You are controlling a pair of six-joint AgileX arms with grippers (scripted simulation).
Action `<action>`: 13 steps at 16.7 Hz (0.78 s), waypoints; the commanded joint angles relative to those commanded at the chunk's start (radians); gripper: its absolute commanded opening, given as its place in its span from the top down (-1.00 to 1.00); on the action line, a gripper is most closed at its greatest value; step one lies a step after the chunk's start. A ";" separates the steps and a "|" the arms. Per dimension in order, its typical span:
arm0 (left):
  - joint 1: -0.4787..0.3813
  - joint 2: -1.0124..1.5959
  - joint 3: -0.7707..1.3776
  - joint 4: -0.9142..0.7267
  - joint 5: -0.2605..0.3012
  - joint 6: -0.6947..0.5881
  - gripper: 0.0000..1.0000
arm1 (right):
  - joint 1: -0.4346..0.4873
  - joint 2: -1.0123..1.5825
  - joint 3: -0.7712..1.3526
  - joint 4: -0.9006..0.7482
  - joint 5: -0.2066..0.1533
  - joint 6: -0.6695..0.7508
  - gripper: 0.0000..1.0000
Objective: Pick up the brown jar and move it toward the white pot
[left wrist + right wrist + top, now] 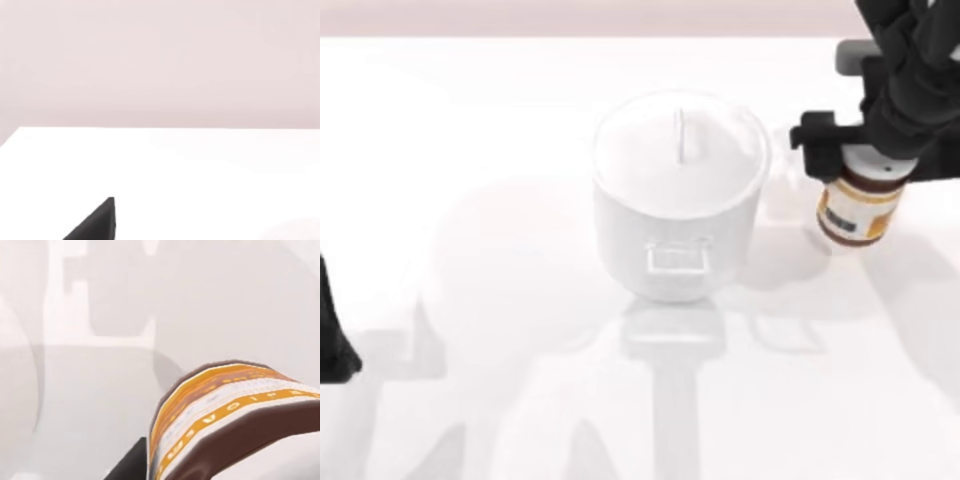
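Observation:
The brown jar (858, 210), with its orange-and-white label, hangs just right of the white pot (675, 190), and a narrow gap separates them. My right gripper (865, 160) comes down from the far right and is shut on the jar's upper part, hiding the lid. In the right wrist view the jar (225, 415) fills the near corner beside one dark finger (131, 466), and its shadow falls on the table beyond. The pot stands upright at mid-table with its lid on and its side handle (677, 260) facing the front. My left arm (332, 340) is parked at the left edge.
The white tabletop (500, 300) runs wide to the left of and in front of the pot. In the left wrist view only bare table, a pale wall and one dark finger (95, 225) appear.

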 joint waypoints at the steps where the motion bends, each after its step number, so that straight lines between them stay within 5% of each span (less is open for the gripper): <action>1: 0.000 0.000 0.000 0.000 0.000 0.000 -1.00 | -0.001 0.009 -0.013 0.023 0.001 0.000 1.00; 10: 0.000 0.000 0.000 0.000 0.000 0.000 -1.00 | -0.001 0.063 -0.085 0.155 0.003 -0.002 1.00; 13: 0.000 0.000 0.000 0.000 0.000 0.000 -1.00 | -0.001 0.063 -0.085 0.155 0.003 -0.002 0.55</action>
